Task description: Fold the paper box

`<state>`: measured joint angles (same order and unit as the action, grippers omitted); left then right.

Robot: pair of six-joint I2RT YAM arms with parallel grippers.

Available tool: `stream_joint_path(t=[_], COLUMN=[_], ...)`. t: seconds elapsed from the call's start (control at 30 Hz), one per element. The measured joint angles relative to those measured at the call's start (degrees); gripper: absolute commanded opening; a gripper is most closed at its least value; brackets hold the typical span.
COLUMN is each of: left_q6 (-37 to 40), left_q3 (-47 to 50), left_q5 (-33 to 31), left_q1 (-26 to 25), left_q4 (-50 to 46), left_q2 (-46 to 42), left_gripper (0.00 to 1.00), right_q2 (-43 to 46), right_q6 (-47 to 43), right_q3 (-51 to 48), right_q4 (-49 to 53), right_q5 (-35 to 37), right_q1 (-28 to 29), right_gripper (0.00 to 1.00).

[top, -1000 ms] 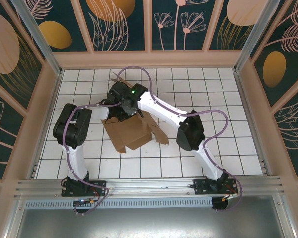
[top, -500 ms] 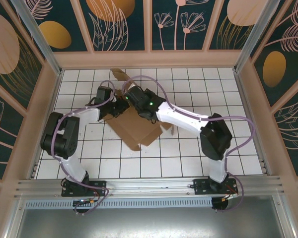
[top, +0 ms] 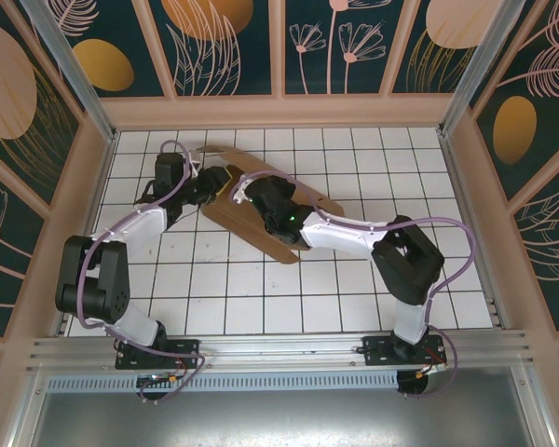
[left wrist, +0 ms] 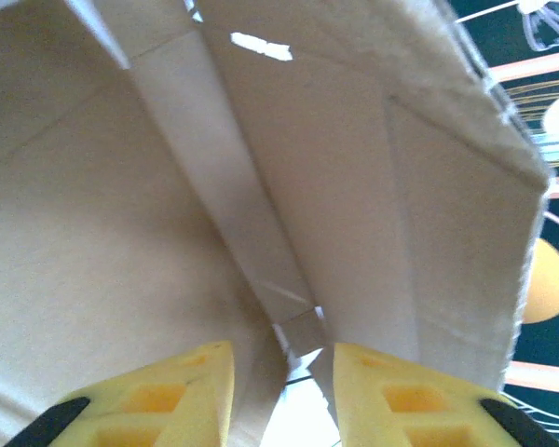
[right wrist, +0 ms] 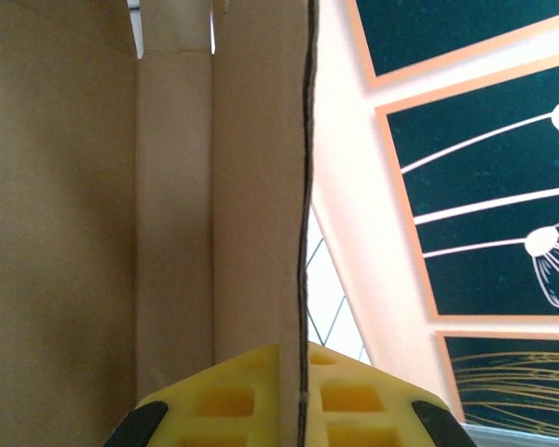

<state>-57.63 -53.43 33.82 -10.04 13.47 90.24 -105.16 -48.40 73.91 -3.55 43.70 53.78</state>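
Counter: white tiled surface with dark grid lines (top: 354, 298), centre of frame.
Walls: dark teal flower-print panels (top: 233, 47), top and sides.

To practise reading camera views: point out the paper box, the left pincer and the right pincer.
paper box (top: 245, 224): top view, bare brown panel.
left pincer (left wrist: 281, 352): left wrist view, gap between fingertips.
right pincer (right wrist: 296, 358): right wrist view, between fingertips at pinched cardboard edge.

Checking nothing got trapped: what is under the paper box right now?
From above, the paper box lies over the white tiled table. The tiles beneath the cardboard are covered, so whatever lies there cannot be seen.
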Motion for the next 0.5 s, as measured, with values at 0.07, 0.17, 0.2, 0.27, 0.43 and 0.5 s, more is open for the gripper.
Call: stream_joint_path(t=[0.07, 0.17, 0.2, 0.27, 0.43, 0.5], left_q6=[-1.55, -3.98, -4.42, -4.85, -5.79, -6.19], left_q3=[0.31, 0.66, 0.74, 0.74, 0.74, 0.74], left_q5=[1.68, 3.65, 3.96, 4.11, 4.15, 4.07], left_q1=[0.07, 0.09, 0.09, 0.09, 0.09, 0.09], left_q4=[3.85, 8.81, 9.97, 10.43, 10.47, 10.05], left_q2=[-0.37, -1.09, -1.66, -3.04, -5.66, -5.66], left_gripper=[0.36, 0.31, 0.31, 0.31, 0.44, 0.51], right_q2=[1.01, 1.92, 1.97, 1.99, 1.99, 1.99], right_q6=[1.25, 2.69, 3.04, 3.85, 5.27, 5.62], right_q3=[0.63, 1.55, 1.79, 1.9, 2.01, 2.23], right_q4=[1.51, 3.04, 3.43, 4.13, 6.01, 6.67], right_q5=[-1.44, -2.84, -3.17, -3.74, -4.92, -5.22], right_q1=[-0.13, -0.39, -0.44, -0.57, -0.98, -0.98], right_gripper=[0.07, 0.08, 0.08, 0.08, 0.08, 0.08])
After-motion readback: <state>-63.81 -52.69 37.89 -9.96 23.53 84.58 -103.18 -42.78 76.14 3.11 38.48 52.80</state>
